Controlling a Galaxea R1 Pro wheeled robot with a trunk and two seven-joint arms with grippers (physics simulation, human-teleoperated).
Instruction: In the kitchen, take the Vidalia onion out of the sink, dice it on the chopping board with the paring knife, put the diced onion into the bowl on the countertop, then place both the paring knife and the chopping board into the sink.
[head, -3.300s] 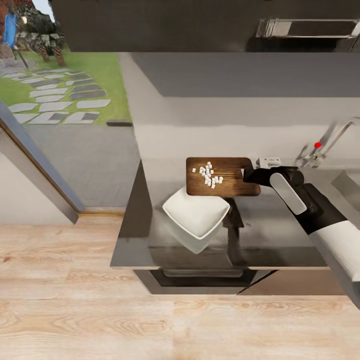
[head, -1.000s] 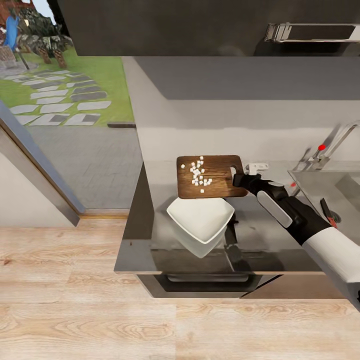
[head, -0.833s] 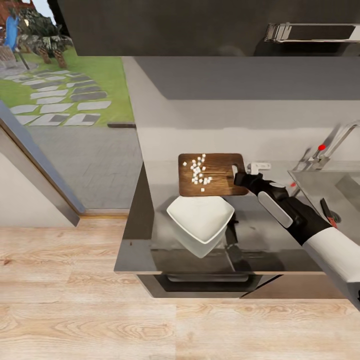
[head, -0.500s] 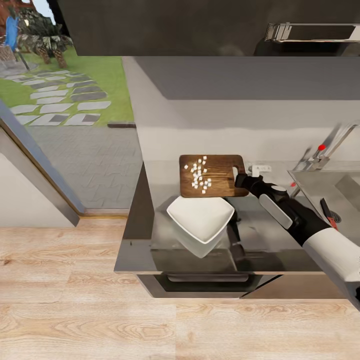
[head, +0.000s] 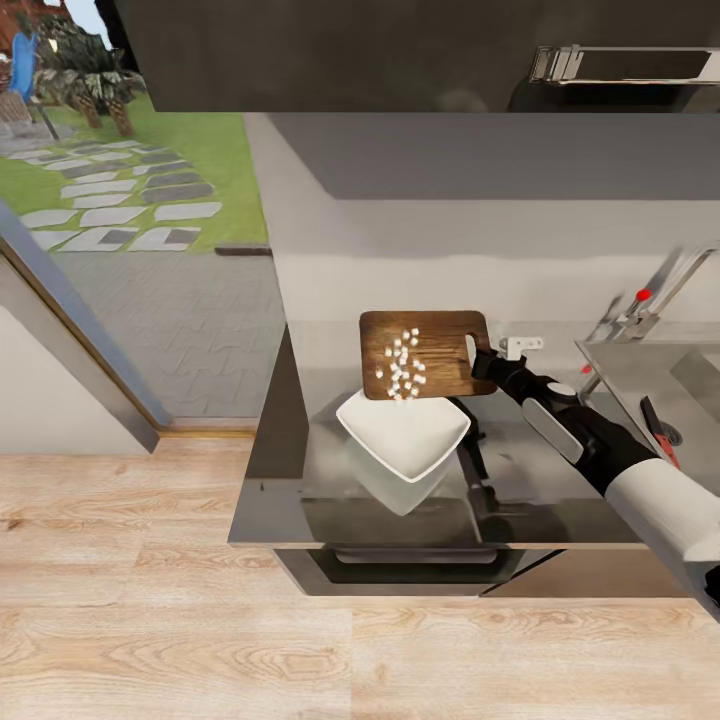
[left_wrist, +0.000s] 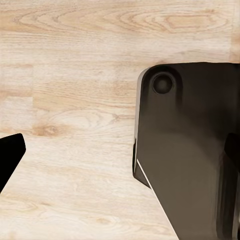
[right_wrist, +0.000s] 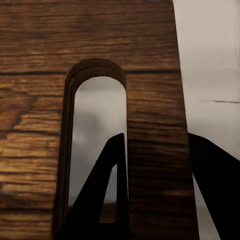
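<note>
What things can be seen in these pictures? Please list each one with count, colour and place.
chopping board: one, brown wood, tilted above the bowl
diced onion: many white cubes, on the board's lower part
bowl: one, white, on the countertop
countertop: one, dark grey
sink: one, steel, right of the board
paring knife: one, reddish handle, in the sink
faucet: one, chrome with red dot, behind the sink
right gripper: one, black, clamped on the board's slot end
</note>
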